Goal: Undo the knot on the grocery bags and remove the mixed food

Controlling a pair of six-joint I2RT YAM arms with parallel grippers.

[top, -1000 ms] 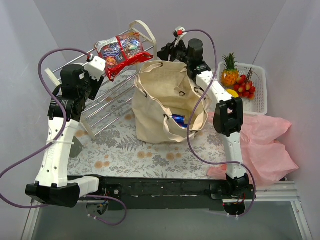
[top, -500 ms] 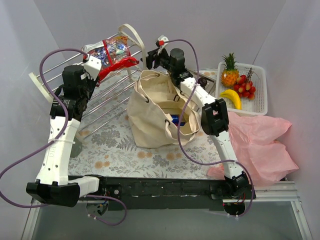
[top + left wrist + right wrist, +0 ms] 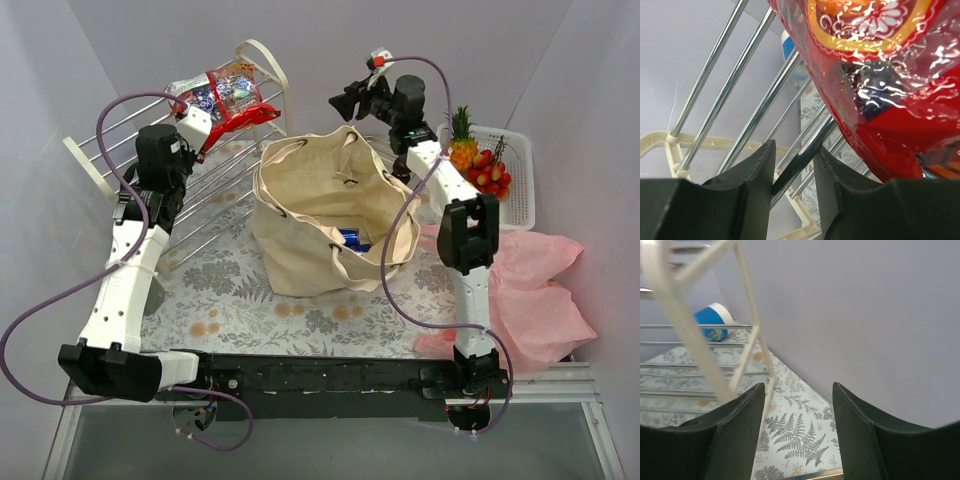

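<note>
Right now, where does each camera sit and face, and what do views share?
Top external: above, behind both arms, fully visible; looks down on canvas tote, rack.
Left wrist: looks past left gripper at snack packet and rack rods.
Right wrist: looks past open right gripper toward the wall.
Shared: blue-and-white tub, both wrist views.

Glossy, crinkled, red-edged film is noted on the snack packets (image 3: 228,98), with strong glare in the left wrist view; the rack (image 3: 215,185) is built of polished metal rods in a cream plastic frame. The tote (image 3: 300,200) is seen as matt beige woven canvas with metal eyelets, the pink bag (image 3: 535,290) as thin wrinkled plastic with a faint sheen. The basket (image 3: 530,200) is moulded in white slotted plastic; the table cover (image 3: 250,300) is matt, smooth-looking, fern-printed.
</note>
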